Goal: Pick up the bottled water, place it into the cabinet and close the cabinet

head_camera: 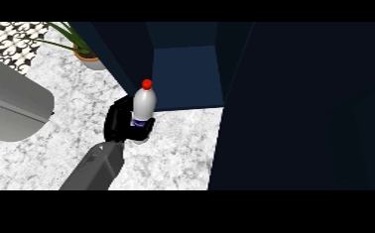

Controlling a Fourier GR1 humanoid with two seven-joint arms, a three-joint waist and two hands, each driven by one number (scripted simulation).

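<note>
Holding the bottled water (pixel 144 104) upright just left of the open cabinet (pixel 187 73).
Left hand (pixel 117 121) curls round its lower half, above the counter (pixel 176 152); plant (pixel 77 43) far left.

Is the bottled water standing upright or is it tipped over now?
Upright: the bottled water has its red cap on top, with the left hand curled round its lower part.

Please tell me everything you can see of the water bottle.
The water bottle looks like pale plastic, with a red cap and a dark blue label low on its body. It is held nearly upright, cap up, before the open cabinet. The left hand curls round its lower part.
</note>
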